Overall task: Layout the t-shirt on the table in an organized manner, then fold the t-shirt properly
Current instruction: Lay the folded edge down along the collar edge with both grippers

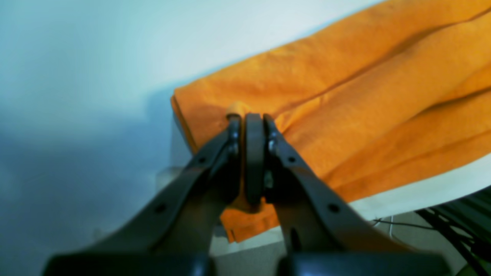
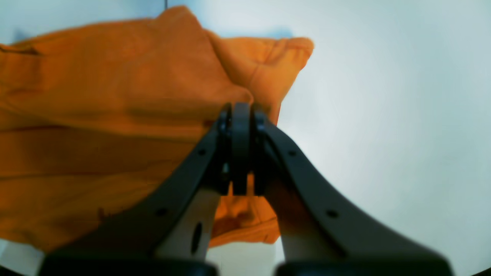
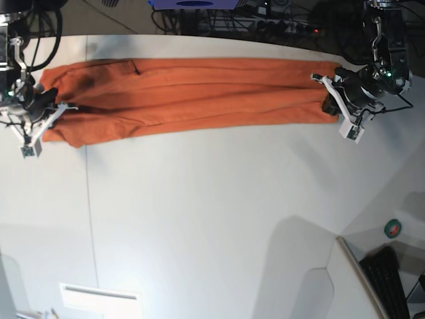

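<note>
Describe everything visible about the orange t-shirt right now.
The t-shirt is plain orange cloth, stretched into a long narrow band with lengthwise folds across the far side of the white table. The left gripper is shut on one end near the table's edge; the right gripper is shut on the other end, beside a sleeve. No label shows.

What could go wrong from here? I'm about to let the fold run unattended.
1. Both jaws pinch only small bites at the ends of the shirt: the left gripper and the right gripper each hold a little cloth, so an end could slip out.
2. The shirt is bunched into a long wrinkled band, so it may land creased.
3. It lies near the table's far edge and might slide off.
</note>
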Robot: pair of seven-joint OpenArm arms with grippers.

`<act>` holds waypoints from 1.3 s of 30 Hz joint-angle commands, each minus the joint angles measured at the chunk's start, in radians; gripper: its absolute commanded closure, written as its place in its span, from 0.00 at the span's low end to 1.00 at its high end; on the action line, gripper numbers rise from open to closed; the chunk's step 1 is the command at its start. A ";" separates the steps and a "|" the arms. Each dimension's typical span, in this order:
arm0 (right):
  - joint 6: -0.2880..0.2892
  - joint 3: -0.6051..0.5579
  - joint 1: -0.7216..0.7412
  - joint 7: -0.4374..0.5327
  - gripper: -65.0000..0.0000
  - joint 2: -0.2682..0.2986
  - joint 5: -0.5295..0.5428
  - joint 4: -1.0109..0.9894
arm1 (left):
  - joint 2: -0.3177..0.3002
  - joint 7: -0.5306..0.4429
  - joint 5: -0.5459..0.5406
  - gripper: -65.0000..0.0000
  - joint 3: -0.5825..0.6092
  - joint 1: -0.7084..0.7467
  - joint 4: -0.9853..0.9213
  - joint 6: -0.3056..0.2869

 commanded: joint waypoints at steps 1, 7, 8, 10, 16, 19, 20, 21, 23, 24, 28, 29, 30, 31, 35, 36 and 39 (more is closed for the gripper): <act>-0.002 0.008 0.001 0.014 1.00 0.014 0.001 0.019 | -0.015 -0.015 -0.008 1.00 -0.007 0.000 0.016 -0.002; -0.002 0.010 -0.010 0.014 1.00 0.018 0.001 0.021 | -0.021 -0.016 0.001 1.00 -0.013 0.003 0.018 -0.002; -0.002 0.010 -0.011 0.014 1.00 0.020 0.001 0.021 | -0.025 -0.016 0.000 1.00 -0.018 0.003 0.018 -0.002; -0.002 0.011 -0.013 0.014 1.00 0.020 0.001 0.028 | -0.028 -0.016 -0.002 1.00 -0.018 0.003 0.018 -0.002; -0.004 0.059 -0.005 -0.037 1.00 0.021 0.001 0.039 | -0.032 -0.016 0.001 1.00 -0.013 -0.003 0.018 -0.002; -0.004 0.053 0.004 -0.043 1.00 0.021 0.001 0.039 | -0.035 -0.015 0.001 1.00 -0.002 0.000 0.018 -0.002; -0.004 0.053 0.003 -0.043 1.00 0.021 0.001 0.039 | -0.037 -0.015 0.001 1.00 0.011 0.000 0.014 -0.002; -0.004 0.053 0.003 -0.043 1.00 0.020 0.001 0.039 | -0.037 -0.015 0.001 1.00 0.019 0.001 0.013 -0.002; -0.004 0.053 0.001 -0.043 1.00 0.018 0.001 0.039 | -0.037 -0.015 0.001 1.00 0.024 0.003 0.010 -0.002; -0.004 0.053 0.000 -0.043 1.00 0.018 0.001 0.039 | -0.037 -0.015 0.001 1.00 0.025 0.003 0.010 -0.002; -0.004 0.059 0.000 -0.071 1.00 0.020 0.001 0.039 | -0.037 -0.015 0.001 1.00 0.016 0.003 0.010 -0.002; -0.004 0.059 0.000 -0.078 1.00 0.020 0.001 0.041 | -0.037 -0.015 0.001 1.00 0.016 0.003 0.010 -0.002; -0.004 0.059 0.000 -0.082 1.00 0.020 0.001 0.041 | -0.040 -0.015 0.001 1.00 0.016 0.003 0.010 -0.002; -0.004 0.059 0.000 -0.082 1.00 0.020 0.001 0.041 | -0.048 -0.015 0.001 1.00 0.016 0.003 0.010 -0.002; -0.004 0.059 -0.019 -0.080 1.00 0.018 0.001 0.041 | -0.058 -0.015 0.001 1.00 0.025 0.004 0.010 -0.002; -0.004 0.059 -0.019 -0.080 1.00 0.018 0.001 0.041 | -0.058 -0.015 0.001 1.00 0.025 0.007 0.010 -0.002; -0.004 0.057 -0.020 -0.080 1.00 0.015 0.001 0.039 | -0.057 -0.015 0.001 1.00 0.025 0.018 0.010 -0.002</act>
